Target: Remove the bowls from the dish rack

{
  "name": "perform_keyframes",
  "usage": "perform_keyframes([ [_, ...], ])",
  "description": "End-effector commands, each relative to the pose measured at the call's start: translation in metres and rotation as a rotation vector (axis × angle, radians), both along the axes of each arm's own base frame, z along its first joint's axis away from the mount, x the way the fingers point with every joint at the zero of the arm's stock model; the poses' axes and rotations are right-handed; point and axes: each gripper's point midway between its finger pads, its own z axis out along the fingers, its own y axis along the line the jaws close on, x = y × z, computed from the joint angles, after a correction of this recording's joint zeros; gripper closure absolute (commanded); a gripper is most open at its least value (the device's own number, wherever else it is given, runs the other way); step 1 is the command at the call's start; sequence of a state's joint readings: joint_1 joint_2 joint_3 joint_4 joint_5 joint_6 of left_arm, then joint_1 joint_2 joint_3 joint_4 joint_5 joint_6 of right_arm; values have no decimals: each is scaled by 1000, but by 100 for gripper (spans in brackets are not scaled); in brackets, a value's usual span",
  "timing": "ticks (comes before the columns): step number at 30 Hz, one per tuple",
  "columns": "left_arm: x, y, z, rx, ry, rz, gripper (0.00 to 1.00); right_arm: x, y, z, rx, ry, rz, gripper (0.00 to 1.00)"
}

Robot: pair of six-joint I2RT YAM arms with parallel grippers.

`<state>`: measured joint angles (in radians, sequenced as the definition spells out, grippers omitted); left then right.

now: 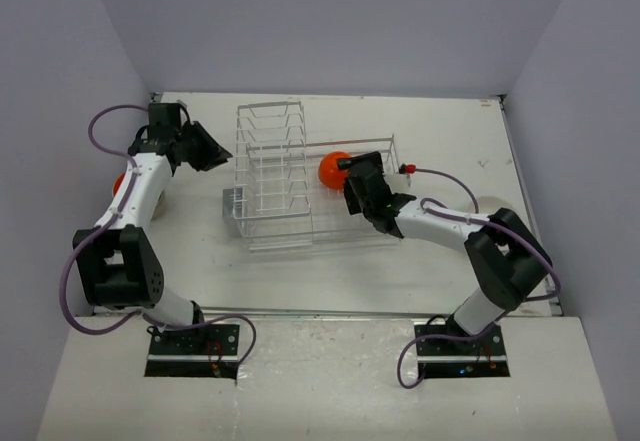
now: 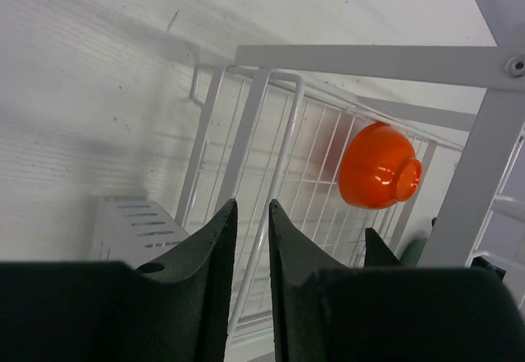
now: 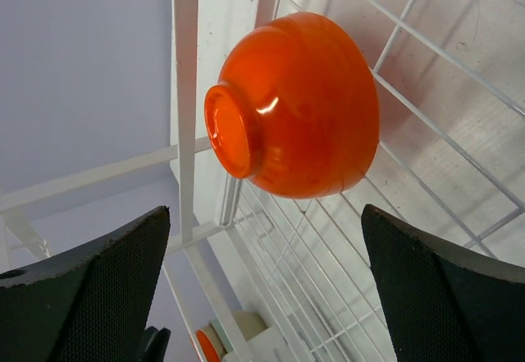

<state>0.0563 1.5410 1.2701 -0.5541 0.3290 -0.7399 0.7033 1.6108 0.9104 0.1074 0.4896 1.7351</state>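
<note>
1. Inside the dish rack [image 1: 270,176], toward its right end, an orange bowl [image 1: 333,169] hangs tipped on its side against the wires, its foot ring turned toward the right wrist camera.
2. Right of that bowl, within the rack's low basket part, the right claw [image 3: 262,214] is released. Its fingers [image 3: 90,288] are spread wide to either side of the bowl and do not touch it.
3. Just outside the rack's left end, beside the tall plate slots, the left claw [image 2: 250,210] hovers over the bench [image 1: 450,141]. Its fingers [image 2: 209,255] are drawn nearly together with only a thin gap, and they grip nothing.
4. At the rack's near left corner a pale slotted cutlery box [image 2: 131,226] is fixed to the wires.
5. Well left of the rack, a small orange patch [image 1: 119,183] shows from behind the left arm; too little is visible to tell what it is.
6. Beyond the rack's wires, low in the right wrist view, a small orange and cream stack [image 3: 220,341] sits on the bench, too small to make out clearly.
</note>
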Motion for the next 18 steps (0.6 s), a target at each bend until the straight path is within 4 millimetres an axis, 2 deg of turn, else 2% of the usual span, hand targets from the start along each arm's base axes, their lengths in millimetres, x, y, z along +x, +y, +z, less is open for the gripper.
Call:
perform_keyframes([
  [1,0,-5,15,-6,-72,-21,77,13,0,4,30,-43,-100,1],
  [6,0,-9,16,-22,-81,-39,77,12,11,-6,29,-12,-115,1],
  [10,3,-11,18,-40,-84,-43,77,10,8,-20,17,1,-129,1],
  [18,0,-13,13,-54,-79,-49,77,6,0,-33,20,-6,-145,1],
])
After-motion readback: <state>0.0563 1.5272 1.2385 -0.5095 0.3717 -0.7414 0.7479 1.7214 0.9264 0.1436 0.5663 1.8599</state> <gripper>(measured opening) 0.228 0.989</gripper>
